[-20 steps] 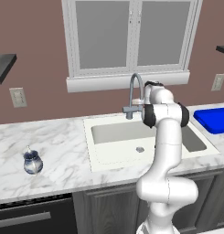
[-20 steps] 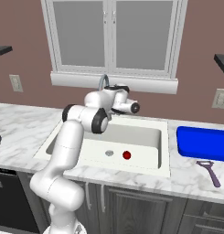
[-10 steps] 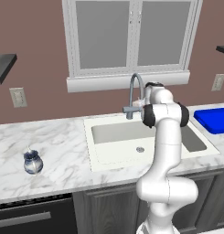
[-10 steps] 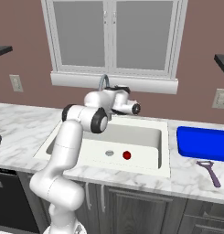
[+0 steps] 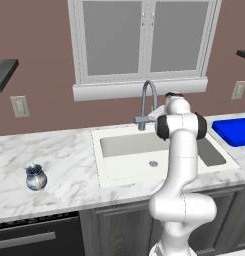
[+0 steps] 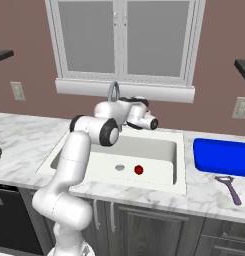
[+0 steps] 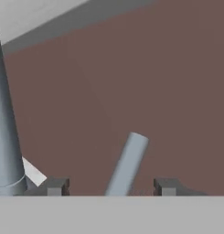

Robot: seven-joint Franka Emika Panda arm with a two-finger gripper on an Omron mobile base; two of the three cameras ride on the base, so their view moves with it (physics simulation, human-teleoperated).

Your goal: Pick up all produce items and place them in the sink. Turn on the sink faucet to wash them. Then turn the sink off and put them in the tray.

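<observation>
Writing: no brand, label or lettering can be read on anything.
Counter (image 5: 69, 170): white marble with grey veins, running left and right of the sink, over dark grey cabinets.
Sink (image 6: 164, 150): wide white basin set in the counter, round metal drain on its floor.
Fruit (image 6: 139, 170): small glossy red ball lying on the sink floor, just right of the drain.
Tap (image 5: 148, 102): tall grey gooseneck at the back edge of the sink, below the window.
Lever (image 7: 127, 164): short grey rod, tilted, standing between the two finger tips in the hand view; whether either tip touches it I cannot tell.
Gripper (image 7: 112, 186): at the tap, behind the sink; jaws apart, a tip on each side of the lever, not clamped on it.
Tray (image 6: 221, 156): flat bright blue, on the counter right of the sink.
Jar (image 5: 36, 177): small blue-and-white, on the counter well left of the sink.
Peeler (image 6: 229, 187): purple-handled, on the counter right of the sink, in front of the tray.
Room: brown wall, white-framed window (image 5: 144, 40) above the sink, pale outlets on the wall either side.
</observation>
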